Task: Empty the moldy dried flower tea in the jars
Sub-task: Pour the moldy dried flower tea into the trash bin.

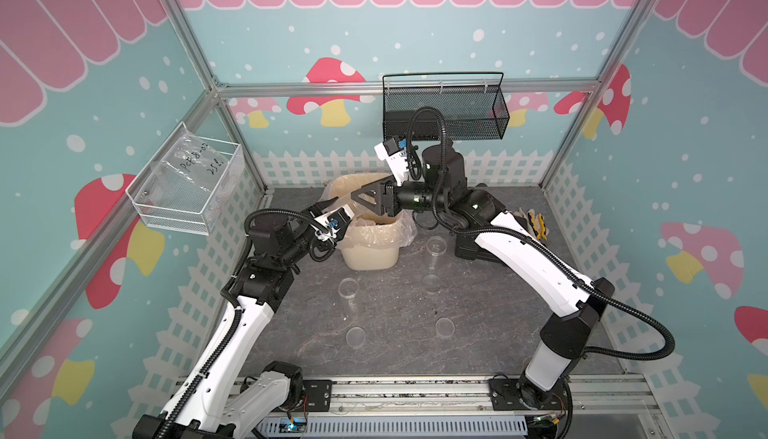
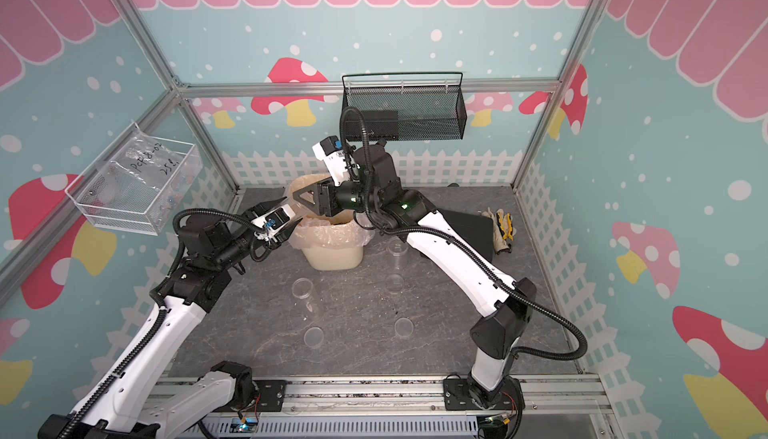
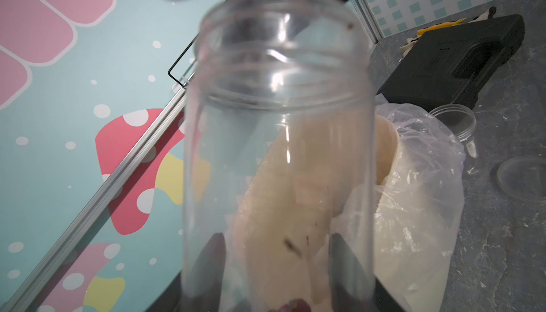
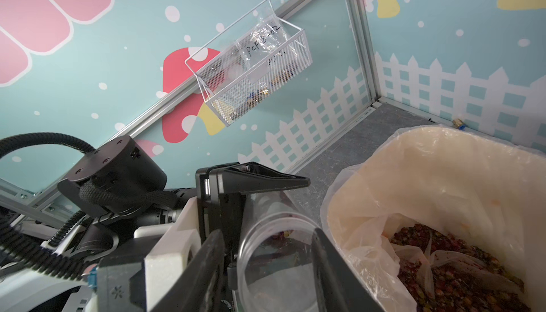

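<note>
My left gripper is shut on a clear open jar, held tilted over the cream bin. A small clump of reddish dried flower tea sticks near the jar's base. My right gripper stands round the jar's mouth. One finger lies against the rim and a thin gap shows at the other. In a top view both grippers meet above the bin, the right gripper coming from the right. Dark red tea lies in the bin's liner. Two more jars stand empty on the table.
Three flat clear lids lie on the grey table. A black case and gloves sit at the back right. A black mesh basket and a white wire basket hang on the walls.
</note>
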{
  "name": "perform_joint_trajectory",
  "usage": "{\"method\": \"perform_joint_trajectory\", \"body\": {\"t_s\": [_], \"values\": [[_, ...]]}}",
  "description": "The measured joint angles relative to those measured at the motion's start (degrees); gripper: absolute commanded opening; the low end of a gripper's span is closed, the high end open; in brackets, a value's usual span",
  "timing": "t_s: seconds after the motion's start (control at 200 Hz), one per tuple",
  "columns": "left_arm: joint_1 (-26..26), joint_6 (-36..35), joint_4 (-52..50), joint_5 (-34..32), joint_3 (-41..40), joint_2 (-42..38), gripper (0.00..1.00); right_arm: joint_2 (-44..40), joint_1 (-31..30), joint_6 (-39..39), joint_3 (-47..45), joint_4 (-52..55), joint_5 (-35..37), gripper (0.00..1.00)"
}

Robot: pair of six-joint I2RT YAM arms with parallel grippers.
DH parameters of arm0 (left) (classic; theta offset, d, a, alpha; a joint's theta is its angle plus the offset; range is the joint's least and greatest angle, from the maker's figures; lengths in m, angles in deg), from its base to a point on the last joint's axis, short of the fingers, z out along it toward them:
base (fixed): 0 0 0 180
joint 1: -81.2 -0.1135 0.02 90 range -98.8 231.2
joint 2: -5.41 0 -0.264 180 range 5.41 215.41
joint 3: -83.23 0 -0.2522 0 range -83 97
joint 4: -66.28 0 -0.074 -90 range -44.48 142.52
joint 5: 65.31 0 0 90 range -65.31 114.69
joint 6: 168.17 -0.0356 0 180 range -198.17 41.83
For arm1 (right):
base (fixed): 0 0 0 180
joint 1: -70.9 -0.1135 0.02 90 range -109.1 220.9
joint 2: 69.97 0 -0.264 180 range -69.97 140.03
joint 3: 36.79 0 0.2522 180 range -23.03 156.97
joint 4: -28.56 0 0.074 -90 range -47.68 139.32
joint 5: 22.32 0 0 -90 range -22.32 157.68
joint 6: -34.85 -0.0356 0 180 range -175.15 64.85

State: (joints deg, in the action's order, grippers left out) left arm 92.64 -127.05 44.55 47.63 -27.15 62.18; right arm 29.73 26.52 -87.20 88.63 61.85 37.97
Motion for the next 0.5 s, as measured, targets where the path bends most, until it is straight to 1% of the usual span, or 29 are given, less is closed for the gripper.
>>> {"method": "perform_joint_trajectory", "body": {"t_s": [0.22,0.26,0.345,0.385,0.45,0.5], "values": [[0.7,-1.7,-0.5,-0.5,0.2,0.2,0.00,0.6,-0.4,-0.3,0.6,2.4,-3.0,0.34],[0.9,-2.2,-0.9,-0.7,0.3,0.3,0.00,0.7,-0.5,-0.3,0.6,2.8,-3.5,0.30],[1.0,-3.1,-1.3,-0.9,0.4,0.5,0.00,1.1,-0.7,0.2,0.6,3.6,-4.0,0.15],[1.0,-3.4,-1.5,-1.1,0.5,0.4,0.00,1.3,-0.5,0.2,0.6,3.8,-4.0,0.10],[1.0,-4.1,-1.8,-1.2,0.5,0.5,0.00,1.3,-0.3,0.0,0.6,4.3,-4.7,0.03],[1.0,-4.3,-1.8,-1.1,0.5,0.5,0.00,1.3,-0.1,-0.6,0.6,4.5,-5.8,0.02]]}}
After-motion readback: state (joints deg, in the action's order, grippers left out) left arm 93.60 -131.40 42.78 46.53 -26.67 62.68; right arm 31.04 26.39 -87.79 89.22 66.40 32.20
